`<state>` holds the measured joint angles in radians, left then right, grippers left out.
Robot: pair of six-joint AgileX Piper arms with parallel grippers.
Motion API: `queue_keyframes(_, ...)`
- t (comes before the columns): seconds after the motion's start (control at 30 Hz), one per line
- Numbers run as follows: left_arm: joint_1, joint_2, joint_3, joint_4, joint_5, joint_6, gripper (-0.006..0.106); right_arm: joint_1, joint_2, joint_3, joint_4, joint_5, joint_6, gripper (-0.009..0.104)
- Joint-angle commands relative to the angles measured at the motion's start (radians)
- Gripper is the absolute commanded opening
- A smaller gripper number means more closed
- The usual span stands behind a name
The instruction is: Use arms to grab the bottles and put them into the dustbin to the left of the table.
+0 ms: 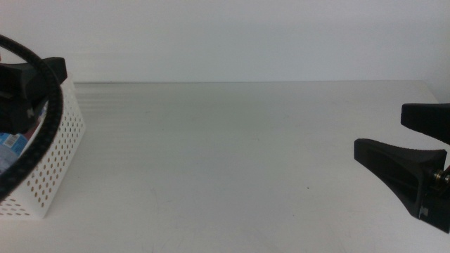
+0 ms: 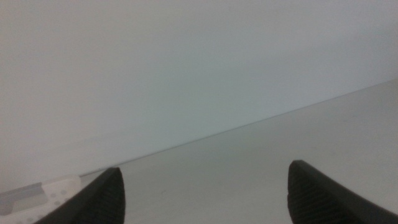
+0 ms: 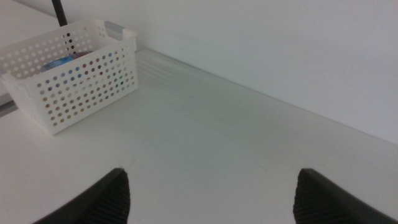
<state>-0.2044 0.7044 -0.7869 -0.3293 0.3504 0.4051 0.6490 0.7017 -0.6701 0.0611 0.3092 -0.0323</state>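
The white perforated dustbin stands at the table's left edge. It also shows in the right wrist view, with its grey tab. A blue-labelled clear bottle lies inside it. The yellow bottle and the red can are not clearly seen. My left gripper hangs over the dustbin with its thick black cable. In the left wrist view it is open and empty. My right gripper is open and empty over the table's right side.
A plain white wall runs behind the table's far edge. The dustbin's rim shows in a corner of the left wrist view.
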Motion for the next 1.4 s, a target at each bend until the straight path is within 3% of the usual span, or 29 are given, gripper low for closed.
queue_keyframes(0.0,-0.002,-0.006,-0.024,-0.03,-0.084,-0.009,0.082,-0.025,-0.002,-0.027,0.011,-0.077,-0.01,0.07)
queue_keyframes(0.17,-0.002,-0.039,0.015,-0.045,-0.19,-0.009,0.082,-0.207,-0.039,-0.027,0.034,-0.081,-0.01,0.07)
queue_keyframes(0.4,-0.002,-0.158,0.241,-0.045,-0.261,-0.009,0.082,-0.444,-0.144,-0.027,0.034,-0.08,-0.01,0.07)
queue_keyframes(0.57,-0.002,-0.297,0.415,-0.045,-0.267,-0.009,0.082,-0.464,-0.226,0.044,0.034,-0.085,-0.01,0.07)
queue_keyframes(0.8,0.052,-0.497,0.623,-0.045,-0.267,-0.009,0.082,-0.482,-0.462,0.317,0.034,-0.081,-0.01,0.07)
queue_keyframes(1.0,0.195,-0.625,0.715,-0.045,-0.266,-0.009,0.082,-0.538,-0.638,0.496,0.034,-0.076,-0.01,0.07)
queue_keyframes(1.37,0.207,-0.734,0.823,-0.044,-0.267,-0.009,0.082,-0.554,-0.739,0.69,0.033,-0.066,-0.01,0.07)
